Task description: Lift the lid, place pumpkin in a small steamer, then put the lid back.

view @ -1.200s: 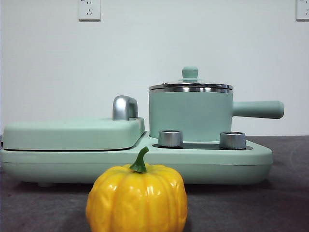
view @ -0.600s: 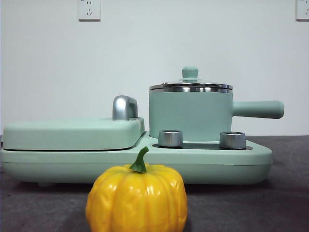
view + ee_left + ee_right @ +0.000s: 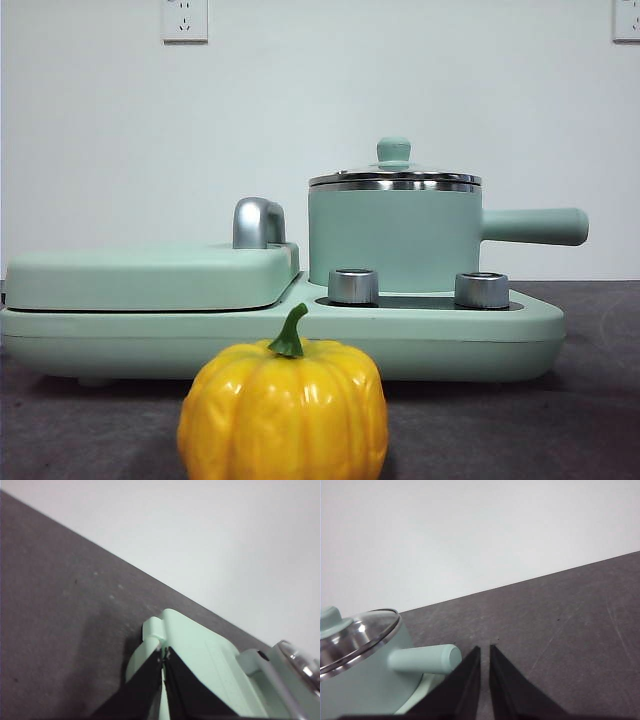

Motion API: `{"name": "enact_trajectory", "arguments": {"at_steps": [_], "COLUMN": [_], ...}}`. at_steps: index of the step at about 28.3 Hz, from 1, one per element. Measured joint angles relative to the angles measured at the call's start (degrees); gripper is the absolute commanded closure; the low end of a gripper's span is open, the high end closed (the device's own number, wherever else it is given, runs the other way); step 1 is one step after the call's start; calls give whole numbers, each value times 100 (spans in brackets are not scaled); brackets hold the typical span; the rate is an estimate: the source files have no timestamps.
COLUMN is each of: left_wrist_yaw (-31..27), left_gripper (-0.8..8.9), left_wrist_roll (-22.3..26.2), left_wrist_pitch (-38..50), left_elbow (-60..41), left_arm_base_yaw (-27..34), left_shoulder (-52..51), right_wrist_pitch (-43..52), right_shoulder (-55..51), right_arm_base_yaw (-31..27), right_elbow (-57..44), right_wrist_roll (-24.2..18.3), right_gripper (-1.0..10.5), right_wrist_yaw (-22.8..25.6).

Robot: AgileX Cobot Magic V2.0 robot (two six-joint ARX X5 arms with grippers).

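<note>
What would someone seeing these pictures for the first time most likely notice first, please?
Probably the glossy yellow-orange pumpkin, large in the foreground on the dark table. Behind it sits a wide mint-green appliance, with the small steamer on its right part, the lid on. The left gripper and right gripper hang shut and empty at the sides.

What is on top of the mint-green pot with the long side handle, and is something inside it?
A round glass lid with a steel rim and mint-green knob sits on the mint-green pot, closing it. The inside is hidden by the pot's opaque wall.
</note>
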Motion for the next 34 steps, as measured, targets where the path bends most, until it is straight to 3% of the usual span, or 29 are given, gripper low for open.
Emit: {"name": "enact_trajectory", "arguments": {"at_steps": [10, 20, 34], "left_wrist_yaw": [2, 2, 4], "left_gripper": [804, 803, 804], "left_wrist_roll": [-131, 741, 1899], "left_wrist_pitch": [-581, -1722, -2339], "left_elbow": [723, 1799, 3289], "left_arm_base_yaw": [0, 0, -2], "left_shoulder": [184, 929, 2581], "right_wrist_pitch": [-597, -1134, -1565], "right_shoulder": [83, 855, 2568], "right_arm_base_yaw": [0, 0, 0], "right_elbow": [557, 1322, 2844], "right_wrist_roll": [157, 127, -1099], "right_gripper": [919, 919, 919], "right_wrist_yaw": [-140, -612, -754]}}
